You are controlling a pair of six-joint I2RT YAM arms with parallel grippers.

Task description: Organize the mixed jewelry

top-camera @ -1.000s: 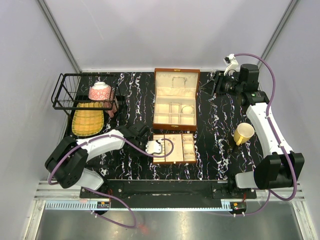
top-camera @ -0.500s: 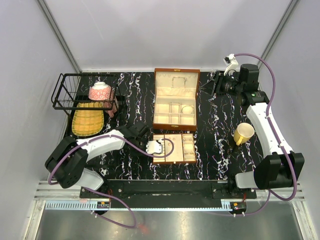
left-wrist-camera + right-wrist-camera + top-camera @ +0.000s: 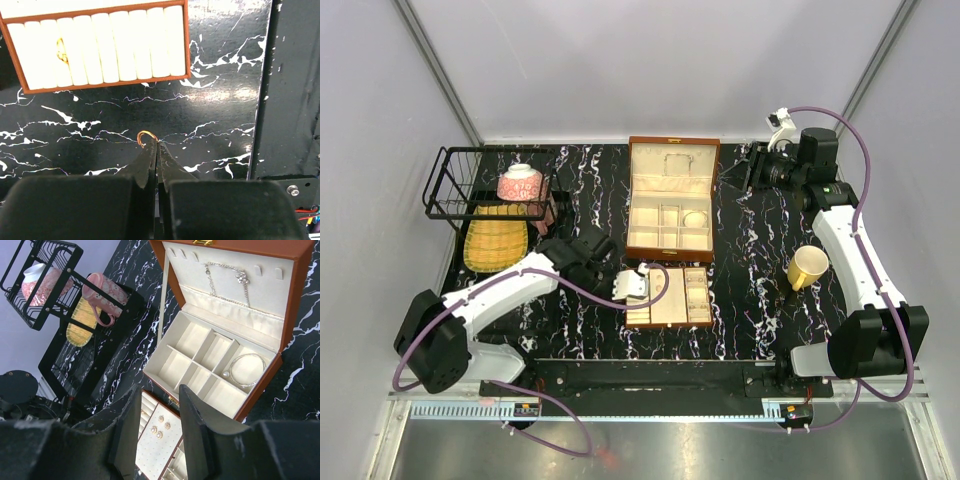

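Left wrist: left hand (image 3: 156, 146) closed on ring (image 3: 147, 132)

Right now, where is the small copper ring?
Left wrist view: the copper ring is pinched by the left claw, over black marble, near the ring tray.

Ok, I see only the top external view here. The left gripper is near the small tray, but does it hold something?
Observer: Yes. The left gripper is shut on a small copper-coloured ring, pinched at the very fingertips.
Operator: Is any piece already in the rolls of the tray?
Observer: One gold piece sits in the rolls of the ring tray, towards the left end as the left wrist view shows it.
Operator: And the right gripper, please?
Observer: The right gripper is open and holds nothing.
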